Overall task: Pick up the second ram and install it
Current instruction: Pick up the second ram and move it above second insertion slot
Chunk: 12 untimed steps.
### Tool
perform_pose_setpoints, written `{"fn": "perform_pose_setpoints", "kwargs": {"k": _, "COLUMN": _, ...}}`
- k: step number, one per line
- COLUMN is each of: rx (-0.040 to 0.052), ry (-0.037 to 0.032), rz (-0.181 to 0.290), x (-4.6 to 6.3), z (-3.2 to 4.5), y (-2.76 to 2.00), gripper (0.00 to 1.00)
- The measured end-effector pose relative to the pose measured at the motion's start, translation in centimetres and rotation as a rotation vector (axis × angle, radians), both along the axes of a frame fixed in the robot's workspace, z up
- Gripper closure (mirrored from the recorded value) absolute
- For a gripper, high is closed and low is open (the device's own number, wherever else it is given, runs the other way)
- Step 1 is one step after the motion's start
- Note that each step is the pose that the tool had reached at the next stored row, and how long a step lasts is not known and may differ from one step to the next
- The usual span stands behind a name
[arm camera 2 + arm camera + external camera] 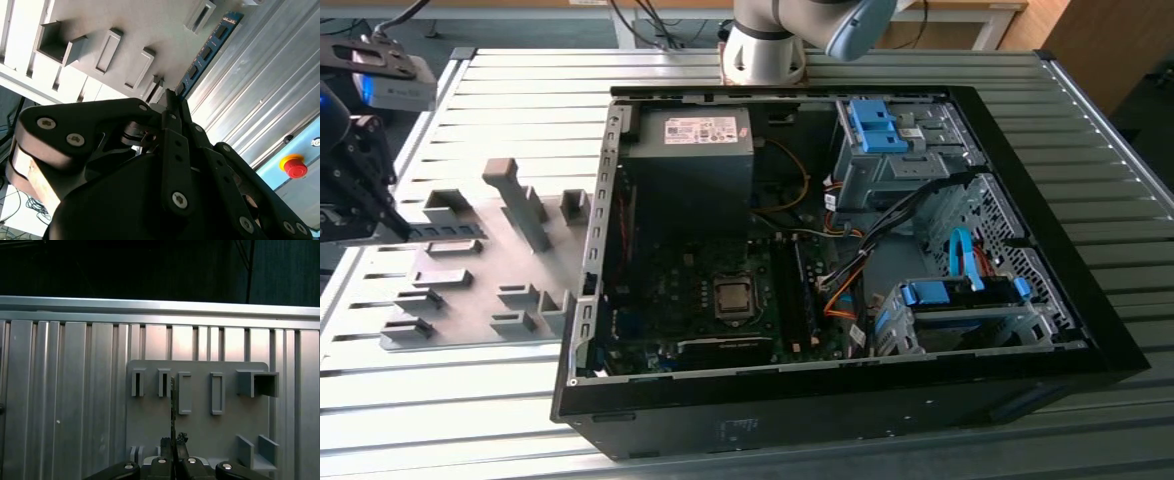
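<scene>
The second ram (206, 49) is a thin blue board with black chips, and it sticks out from my gripper's (172, 100) fingertips, which are shut on one end of it. In the first wrist view the ram (173, 402) shows edge-on as a thin dark line rising from the gripper (173, 442) over the grey fixture plate (200, 430). In the exterior view the gripper (374, 225) is at the exterior view's far left, with the ram (447, 232) held level above the fixture plate (467, 300). The black memory slots (794, 285) lie beside the CPU socket (732, 298).
The open computer case (854, 400) lies on the ribbed metal table (480, 400), with the power supply (694, 150), blue drive cages (961, 300) and loose cables inside. Upright grey fixture blocks (507, 195) stand on the plate. A red stop button (294, 166) is beyond the table.
</scene>
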State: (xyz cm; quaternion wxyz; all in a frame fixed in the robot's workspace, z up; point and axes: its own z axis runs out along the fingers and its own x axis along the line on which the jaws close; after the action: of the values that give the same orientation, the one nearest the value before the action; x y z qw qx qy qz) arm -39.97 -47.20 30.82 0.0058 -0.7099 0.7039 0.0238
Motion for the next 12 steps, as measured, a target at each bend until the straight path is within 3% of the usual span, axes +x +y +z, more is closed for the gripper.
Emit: {"fn": "perform_pose_setpoints", "kwargs": {"k": 12, "rx": -0.0010, "ry": 0.0000, "rz": 0.000, "x": 0.0, "z": 2.41, "y": 0.00, "gripper": 0.86}}
